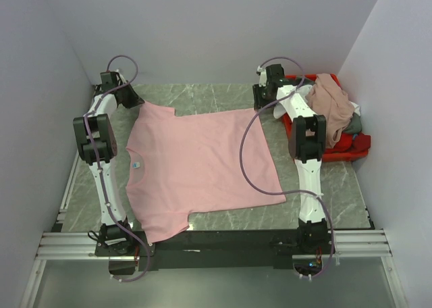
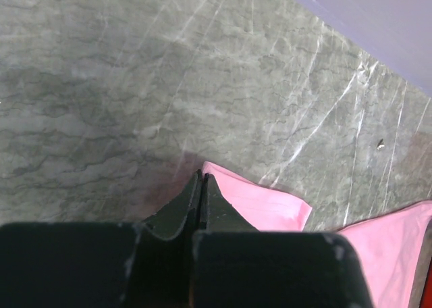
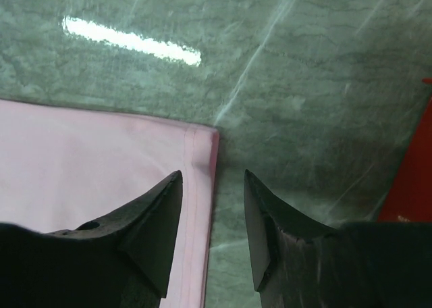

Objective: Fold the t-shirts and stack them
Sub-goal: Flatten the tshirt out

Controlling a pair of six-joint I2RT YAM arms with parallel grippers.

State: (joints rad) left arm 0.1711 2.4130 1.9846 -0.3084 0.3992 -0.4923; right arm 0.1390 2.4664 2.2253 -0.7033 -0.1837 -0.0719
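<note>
Me: My left gripper (image 2: pixel 201 178) is clamped tight on the corner of the far sleeve of the pink t-shirt (image 1: pixel 196 163). The two fingers meet with no gap, and the cloth comes out right at their tips.

Colleague: And the right one?

Me: My right gripper (image 3: pixel 213 176) is open. It hangs low over the far corner of the hem, one finger above the stitched edge of the cloth and the other above bare table (image 1: pixel 223 95). It holds nothing.

Colleague: How does the shirt lie?

Me: Flat, spread on the grey marbled table between my two arms. The collar, with a small label inside it, points toward my left arm, and the hem runs along the side of my right arm. One sleeve lies toward the far left corner, where my left gripper has it. The other lies toward the near edge, by my left base. The near corner of the hem lies just beside my right arm. The cable (image 1: pixel 244 166) of my right arm hangs in a loop over the hem end of the shirt.

Colleague: Where are the others?

Me: In a pile of shirts (image 1: pixel 331 98) in the red bin (image 1: pixel 337 154) at the far right of the table, just beside my right arm. A dusty rose one lies bunched on top, with some grey and white cloth at its right side. How many are in the pile I cannot tell.
</note>
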